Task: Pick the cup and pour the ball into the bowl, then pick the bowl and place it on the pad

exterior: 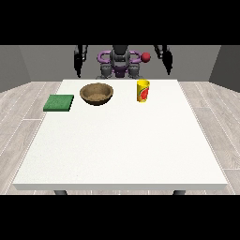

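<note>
Cup point(143, 90) upright beside brown bowl point(96, 93), green pad point(59, 102) beyond

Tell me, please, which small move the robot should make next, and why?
Probably lower the hand at the view's right toward the cup. Both hands hang raised behind the table, touching nothing, and the cup stands upright nearer this hand, with the bowl beside it.

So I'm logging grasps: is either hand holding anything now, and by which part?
Nothing is held. Both hands, one at the view's left and one at the right, hang raised behind the table, away from the cup and bowl.
</note>
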Controlling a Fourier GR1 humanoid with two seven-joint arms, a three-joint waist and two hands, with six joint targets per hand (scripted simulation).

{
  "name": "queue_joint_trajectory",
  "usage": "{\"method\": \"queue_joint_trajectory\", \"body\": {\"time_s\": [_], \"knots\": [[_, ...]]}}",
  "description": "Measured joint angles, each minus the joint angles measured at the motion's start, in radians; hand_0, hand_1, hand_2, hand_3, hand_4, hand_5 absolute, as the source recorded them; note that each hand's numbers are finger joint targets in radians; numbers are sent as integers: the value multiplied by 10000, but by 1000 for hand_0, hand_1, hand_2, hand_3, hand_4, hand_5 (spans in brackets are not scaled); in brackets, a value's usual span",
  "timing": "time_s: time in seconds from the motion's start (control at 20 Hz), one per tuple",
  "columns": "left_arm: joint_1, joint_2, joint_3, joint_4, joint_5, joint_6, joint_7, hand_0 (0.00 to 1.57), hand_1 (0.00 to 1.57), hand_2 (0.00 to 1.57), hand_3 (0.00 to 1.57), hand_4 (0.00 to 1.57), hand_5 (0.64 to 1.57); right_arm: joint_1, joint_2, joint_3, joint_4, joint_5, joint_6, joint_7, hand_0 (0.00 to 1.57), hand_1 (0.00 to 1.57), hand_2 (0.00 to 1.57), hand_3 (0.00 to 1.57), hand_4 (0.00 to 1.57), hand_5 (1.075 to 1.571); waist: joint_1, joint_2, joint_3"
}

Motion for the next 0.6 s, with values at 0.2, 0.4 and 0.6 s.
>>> {"method": "queue_joint_trajectory", "body": {"time_s": [0.2,0.4,0.6], "knots": [[-66,238,68,-486,51,-74,361,0,0,0,0,0,1562,-54,-178,-51,-494,-40,26,353,0,0,0,0,583,1570,13,-1269,15],[288,-218,-219,-995,514,-125,994,0,0,0,0,0,1563,347,80,26,-1084,-562,125,1003,0,0,0,0,520,1570,-206,-2830,17],[1297,-744,-655,-1956,1100,-110,2059,0,0,0,0,0,1553,1298,350,77,-1923,-1221,114,2109,0,0,0,0,522,1570,-223,-4153,20]]}}
